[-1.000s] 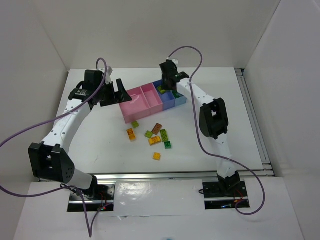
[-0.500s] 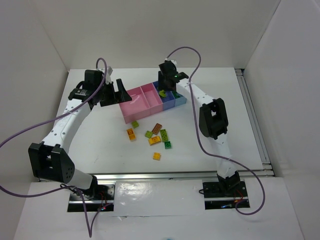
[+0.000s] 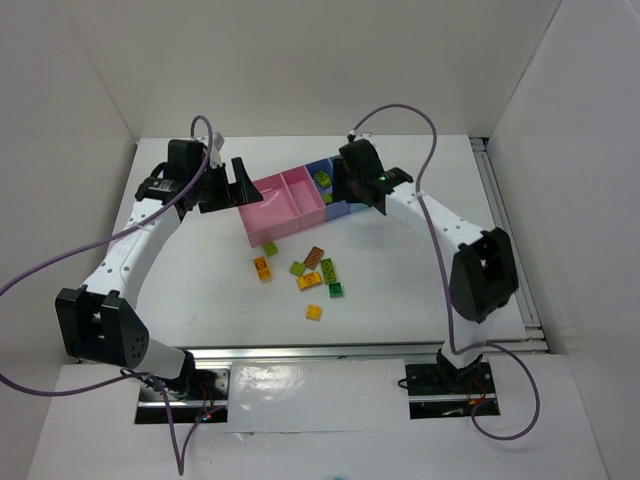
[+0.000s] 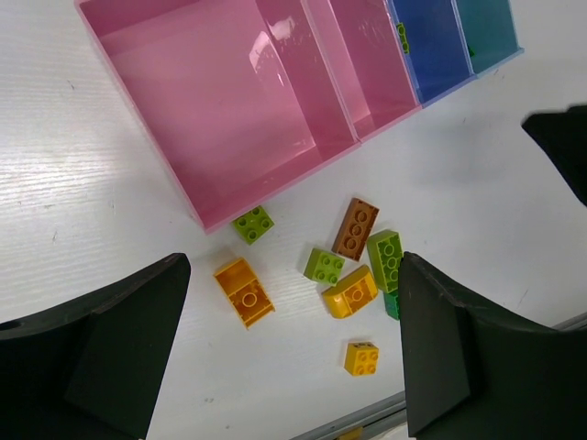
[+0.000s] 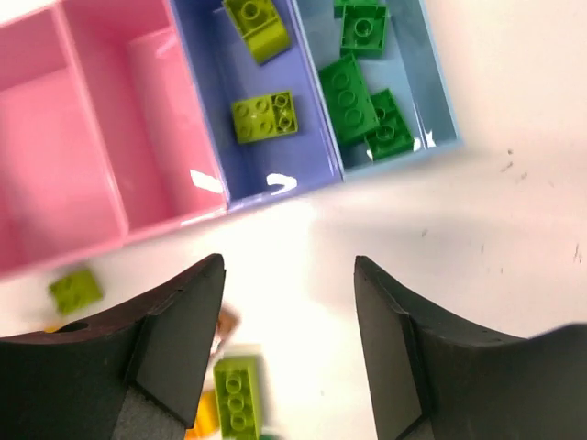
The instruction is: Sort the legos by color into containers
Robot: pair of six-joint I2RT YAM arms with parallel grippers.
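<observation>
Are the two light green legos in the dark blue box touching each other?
Apart. The right wrist view shows bare floor of the blue bin between the upper lime lego and the lower lime lego.

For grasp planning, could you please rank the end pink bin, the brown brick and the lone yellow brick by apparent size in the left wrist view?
Largest: end pink bin.
Then: brown brick.
Smallest: lone yellow brick.

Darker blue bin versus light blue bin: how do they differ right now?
The darker blue bin holds two lime green bricks; the light blue bin holds several dark green bricks. The darker blue bin adjoins a pink bin; the light blue bin ends the row. Both are open-topped.
</observation>
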